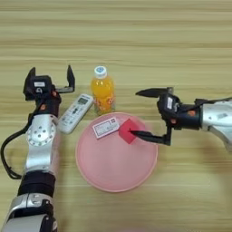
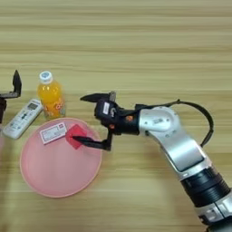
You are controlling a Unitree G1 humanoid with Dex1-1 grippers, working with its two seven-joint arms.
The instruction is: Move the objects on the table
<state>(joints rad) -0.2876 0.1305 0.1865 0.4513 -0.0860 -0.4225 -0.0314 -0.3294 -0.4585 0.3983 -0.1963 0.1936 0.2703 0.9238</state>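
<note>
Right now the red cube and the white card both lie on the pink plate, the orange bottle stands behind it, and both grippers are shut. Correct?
Not quite: both grippers are open. In the left eye view the right gripper has its fingers spread wide, the lower one at the red cube; the left gripper is spread too. The white card, pink plate and orange bottle are as stated.

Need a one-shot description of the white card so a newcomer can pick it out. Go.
Find the big round pink plate near the table's middle. On its upper left part, just below the orange drink bottle, lies the small white card, with the red cube right beside it. It is the only flat white rectangle with red print; the white remote control lies off the plate.
</note>
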